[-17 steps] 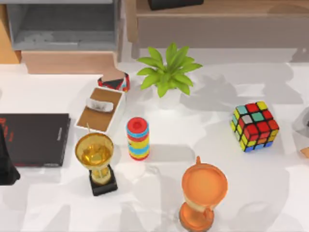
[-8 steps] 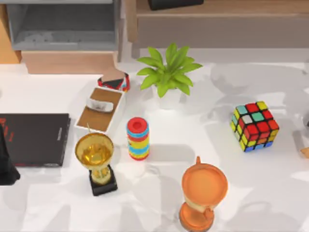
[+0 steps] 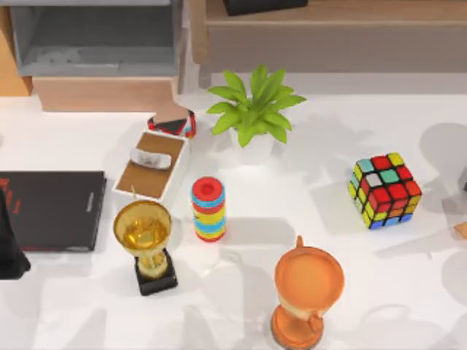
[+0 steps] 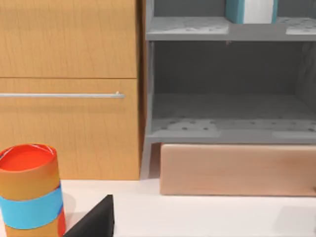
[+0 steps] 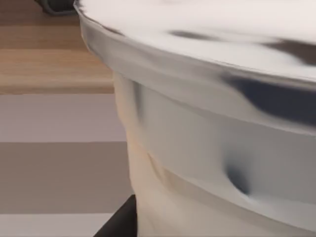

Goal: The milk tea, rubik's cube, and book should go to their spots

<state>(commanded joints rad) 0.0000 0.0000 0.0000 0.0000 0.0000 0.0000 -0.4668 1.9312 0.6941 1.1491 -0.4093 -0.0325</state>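
Note:
The rubik's cube rests on the white table at the right, with no gripper on it. The milk tea, a cream cup with a white lid, looms very close in the right wrist view, with a dark part of my right gripper beside its wall. A tan sliver of the milk tea peeks in at the top view's right edge. The book, light blue with white page edges, stands on the grey shelf's upper level. My left gripper is parked at the left edge.
A gold trophy, an orange trophy and a striped cylinder stand mid-table. A potted plant, a white tray and a flat black book lie nearby. The grey shelf unit sits back left.
The grey part of my right arm at the top view's right edge is still in sight, and the shadows there have shifted. The cube has not moved.

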